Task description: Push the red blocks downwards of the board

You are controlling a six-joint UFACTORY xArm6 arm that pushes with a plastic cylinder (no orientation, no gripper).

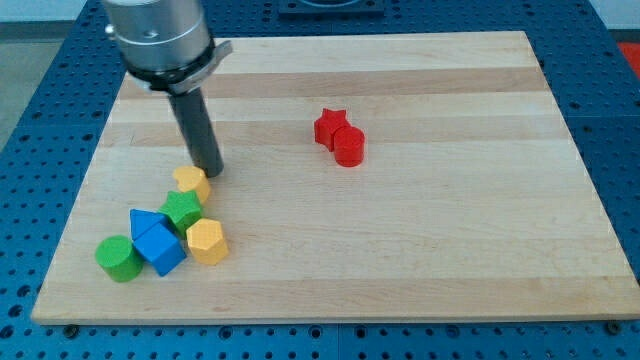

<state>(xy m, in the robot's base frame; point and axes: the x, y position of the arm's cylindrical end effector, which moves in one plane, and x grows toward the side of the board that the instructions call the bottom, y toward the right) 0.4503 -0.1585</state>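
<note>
A red star block (328, 125) and a red cylinder (349, 146) sit touching each other near the middle of the wooden board (450, 200), slightly toward the view's top. My tip (209, 171) is well to their left, just above a small yellow block (190, 182) and apparently touching it.
A cluster sits at the lower left: the small yellow block, a green star (183, 209), a blue triangular block (145, 221), a blue cube (160, 248), a yellow hexagon (207, 241) and a green cylinder (118, 258). The board lies on a blue perforated table (40, 100).
</note>
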